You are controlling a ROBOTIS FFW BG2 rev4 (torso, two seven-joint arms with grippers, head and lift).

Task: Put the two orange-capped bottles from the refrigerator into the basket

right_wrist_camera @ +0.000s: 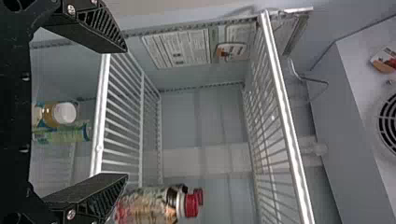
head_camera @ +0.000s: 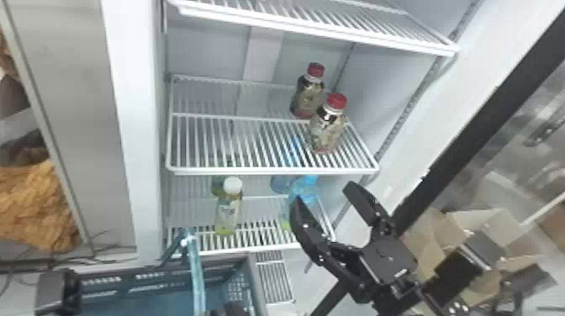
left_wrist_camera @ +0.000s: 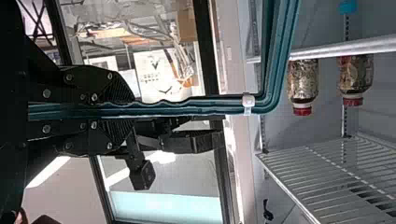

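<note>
Two bottles with red-orange caps stand upright on the middle shelf, the front one [head_camera: 327,131] nearer the edge and the rear one [head_camera: 309,96] behind. My right gripper [head_camera: 323,194] is open and empty, lower than the front bottle and outside the shelf. In the right wrist view, the front bottle [right_wrist_camera: 148,205] lies beyond one fingertip of the right gripper [right_wrist_camera: 122,112]. At the bottom edge, my left gripper [head_camera: 233,309] is beside the basket [head_camera: 252,285]; in its wrist view the left gripper [left_wrist_camera: 122,110] is clamped on the basket's teal handle [left_wrist_camera: 187,107].
A white-capped bottle [head_camera: 229,210] and blue-capped bottles [head_camera: 307,191] stand on the lower shelf [head_camera: 260,246]. The middle shelf's front rail [head_camera: 273,170] lies behind the right gripper. Cardboard boxes [head_camera: 424,235] sit at the right, beside the refrigerator's dark-edged door [head_camera: 475,130].
</note>
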